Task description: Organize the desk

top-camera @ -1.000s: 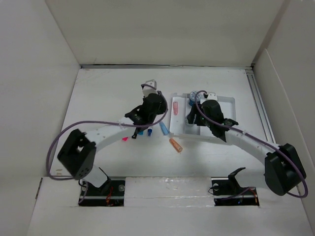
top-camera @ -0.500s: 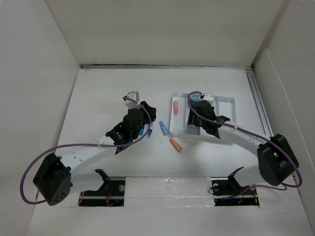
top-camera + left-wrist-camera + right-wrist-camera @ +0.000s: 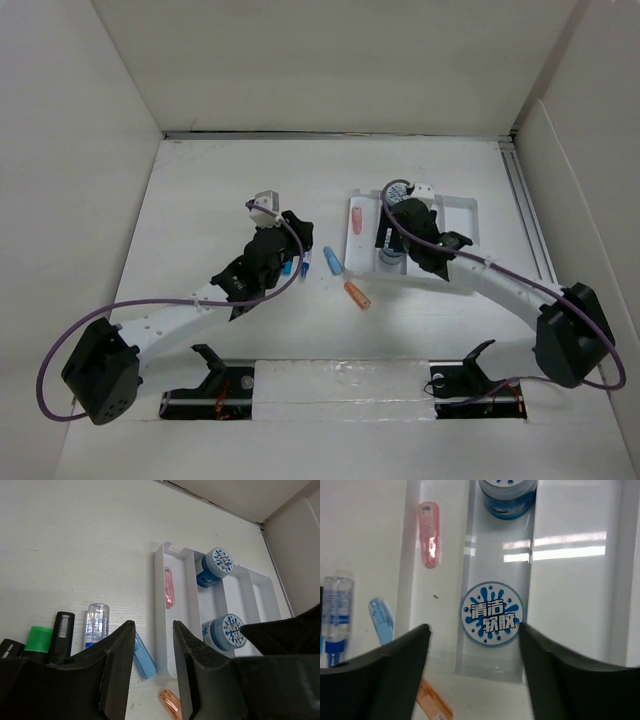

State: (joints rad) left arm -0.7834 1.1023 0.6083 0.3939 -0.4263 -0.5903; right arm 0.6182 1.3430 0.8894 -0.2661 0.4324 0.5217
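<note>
The white desk (image 3: 200, 190) holds a small white compartmented tray (image 3: 462, 215). My right gripper (image 3: 474, 627) hangs open just above a round blue-lidded jar (image 3: 493, 614) that stands in the tray's middle slot. A second blue jar (image 3: 509, 495) stands further along that slot. A pink tube (image 3: 429, 534) lies in the tray's left slot. My left gripper (image 3: 153, 625) is open and empty, left of the tray (image 3: 175, 555). Below it lie a light blue cap (image 3: 143, 657), an orange tube (image 3: 170, 702) and a clear blue pen (image 3: 94, 625).
A green marker (image 3: 35, 640) and a black marker (image 3: 62, 632) lie beside the clear pen. From above, the light blue cap (image 3: 333, 260) and orange tube (image 3: 357, 295) lie between the arms. Tall white panels wall in the desk. The tray's right slots hold nothing.
My left gripper has moved back and to the left, away from the tray, and its elbow has dropped low. My right gripper stays open over the tray's middle slot.
</note>
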